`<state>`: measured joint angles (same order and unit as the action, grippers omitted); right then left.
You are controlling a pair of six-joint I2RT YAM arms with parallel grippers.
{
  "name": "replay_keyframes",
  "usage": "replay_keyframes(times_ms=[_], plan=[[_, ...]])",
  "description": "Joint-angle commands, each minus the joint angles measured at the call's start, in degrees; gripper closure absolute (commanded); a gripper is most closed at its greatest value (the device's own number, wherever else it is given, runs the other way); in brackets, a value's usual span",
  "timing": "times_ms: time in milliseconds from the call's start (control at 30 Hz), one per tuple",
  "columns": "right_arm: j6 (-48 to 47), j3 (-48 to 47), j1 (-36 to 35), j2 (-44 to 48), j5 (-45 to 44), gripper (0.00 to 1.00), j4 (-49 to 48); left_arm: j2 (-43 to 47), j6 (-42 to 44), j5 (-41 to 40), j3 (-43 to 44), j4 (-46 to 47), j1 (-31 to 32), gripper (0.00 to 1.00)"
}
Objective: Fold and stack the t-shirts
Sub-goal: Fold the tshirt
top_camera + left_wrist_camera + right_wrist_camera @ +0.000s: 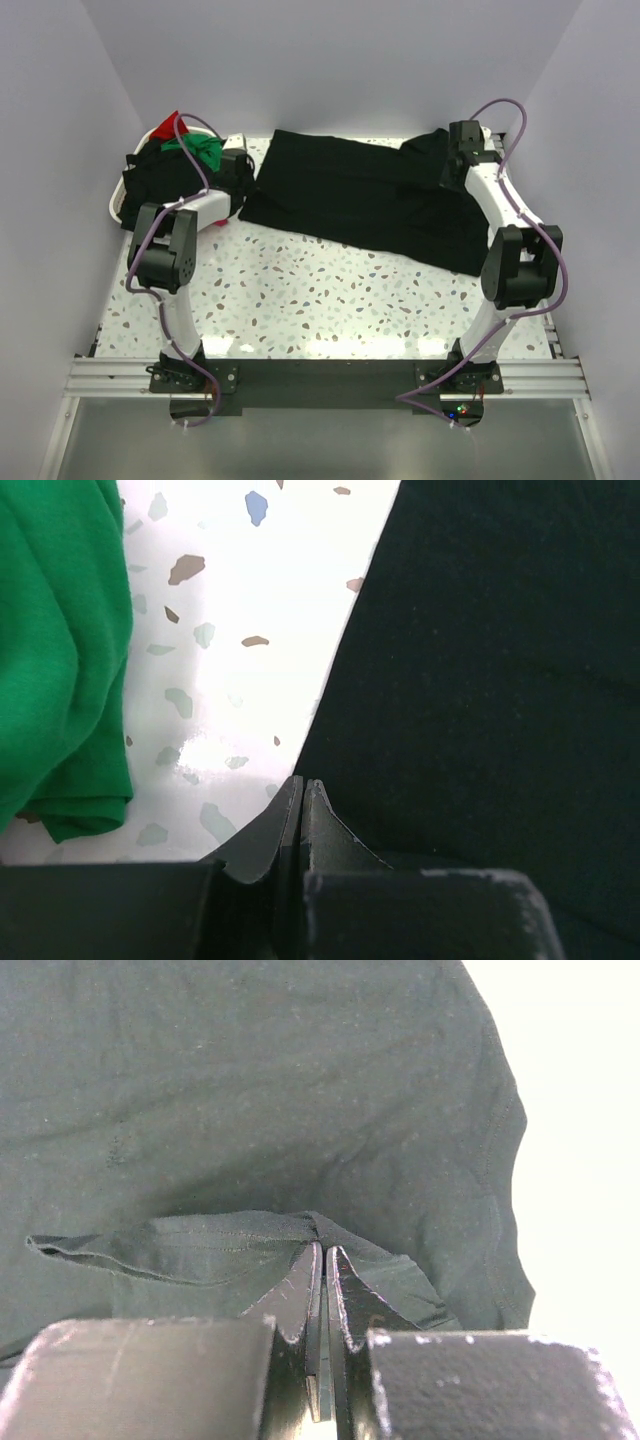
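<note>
Work surface: a white table (330, 290) speckled with grey and brown chips, glare on its near half; an aluminium rail (110, 375) runs along the near edge and carries both arm bases. Enclosure: plain pale walls (330, 60) on three sides, unmarked.

Black t-shirt (350, 195): spread across the far half of the table, running from the left arm's reach to the right arm's; its near edge slants towards the right arm; the cloth is bunched and raised at the far right corner.

White basket (115, 208): far left corner of the table; holds a heap of black cloth (150, 175) with a green t-shirt (205, 150) and a red t-shirt (167, 128) on top. In the left wrist view the green t-shirt hangs down to the table, with a strip of bare speckled surface between it and the black t-shirt.

Left gripper (303, 788): fingers pressed together, tips at the left edge of the black t-shirt, low over the table; whether any cloth is caught between them cannot be told.

Right gripper (322, 1260): fingers closed, pinching a fold of the black t-shirt at their tips; a stitched hem stands up from the cloth just left of the pinch; the bright table shows beyond the shirt's right edge.
</note>
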<state>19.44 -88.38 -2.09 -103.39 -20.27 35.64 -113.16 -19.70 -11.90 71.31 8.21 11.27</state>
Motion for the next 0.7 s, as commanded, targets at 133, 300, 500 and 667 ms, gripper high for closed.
replay_keyframes(times_ms=[133,300,500,667], plan=[[-0.3,0.2,0.9,4.1,-2.2,1.00,-0.3,3.6,-0.9,-1.5,-0.6,3.7,-0.5,1.00],[-0.3,0.2,1.2,4.0,-1.9,1.00,-0.6,2.2,-0.9,-1.5,0.7,3.4,-0.5,1.00],[-0.5,-1.9,1.2,1.6,-1.0,1.00,-0.4,-0.6,-0.9,-1.1,3.7,1.9,-0.5,1.00],[-0.9,-5.8,1.3,-2.0,-0.1,0.69,0.4,-0.7,-0.9,0.6,5.2,2.7,-0.5,0.42]])
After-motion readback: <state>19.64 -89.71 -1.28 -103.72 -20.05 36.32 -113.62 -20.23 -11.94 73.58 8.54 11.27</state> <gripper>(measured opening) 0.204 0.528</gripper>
